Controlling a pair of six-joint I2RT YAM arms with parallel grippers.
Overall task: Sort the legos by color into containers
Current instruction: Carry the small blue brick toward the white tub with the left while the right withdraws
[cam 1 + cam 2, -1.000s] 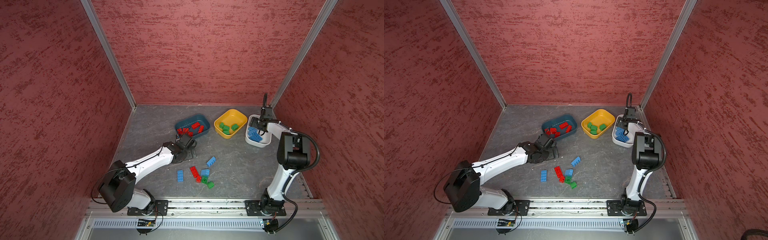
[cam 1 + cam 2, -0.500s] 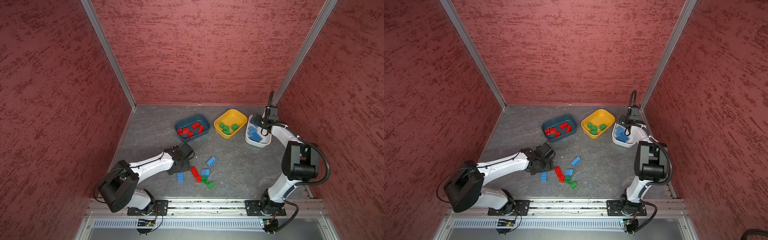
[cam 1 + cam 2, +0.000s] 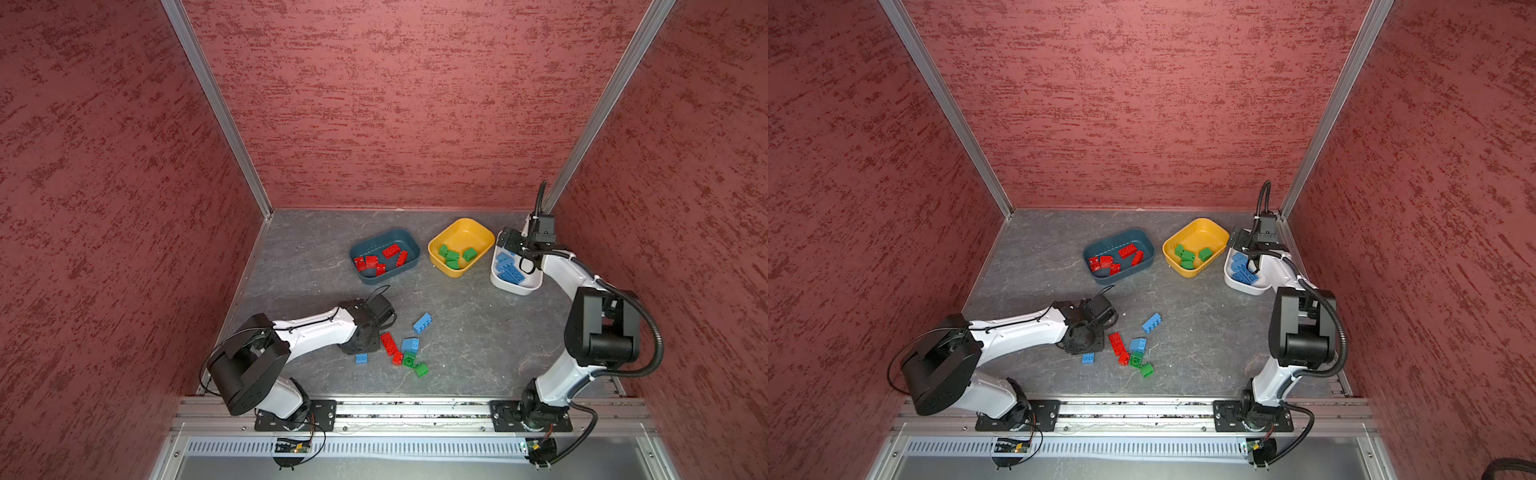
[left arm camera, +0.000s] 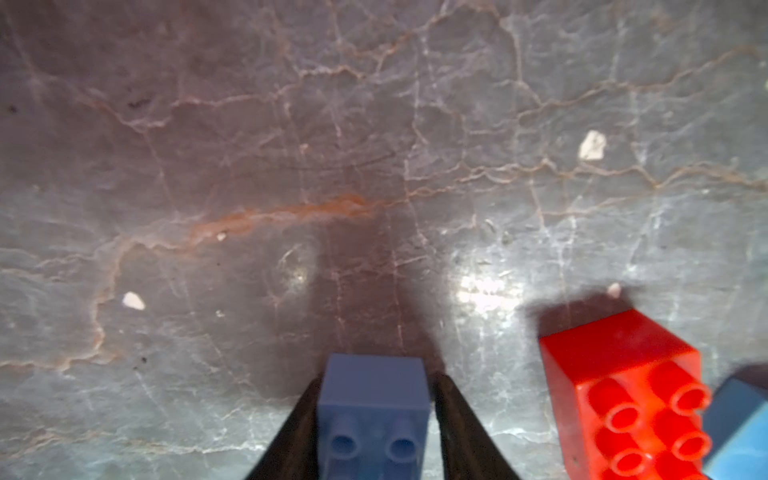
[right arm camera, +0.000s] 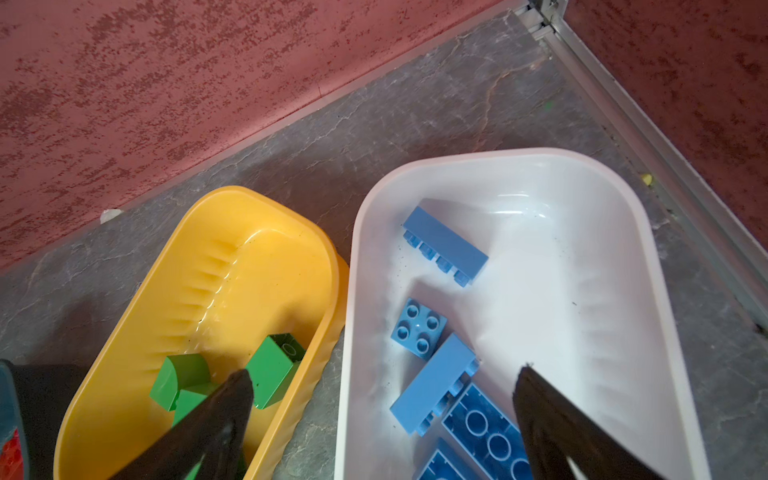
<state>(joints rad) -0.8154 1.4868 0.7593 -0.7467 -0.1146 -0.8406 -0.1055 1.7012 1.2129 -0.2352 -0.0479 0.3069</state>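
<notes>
My left gripper (image 4: 376,388) is down on the floor, closing on a long blue lego (image 4: 374,411), which also shows in a top view (image 3: 361,358). Beside it lie a long red lego (image 3: 389,343), a small red one (image 3: 397,357), two blue ones (image 3: 410,344) (image 3: 422,323) and two green ones (image 3: 409,360) (image 3: 421,369). The teal container (image 3: 374,237) holds red legos, the yellow container (image 3: 465,235) green ones, the white container (image 3: 515,289) blue ones. My right gripper (image 5: 384,372) hangs open and empty over the white container's near-yellow edge.
Red walls close in the back and both sides. The white container (image 5: 561,270) sits in the back right corner by a metal rail (image 5: 665,166), touching the yellow one (image 5: 232,270). A red lego (image 4: 623,395) lies close beside my left fingers.
My left arm swung from near the teal container toward the front, came down over the long blue lego and began closing on it. My right gripper opened wider and shifted slightly over the white container.
</notes>
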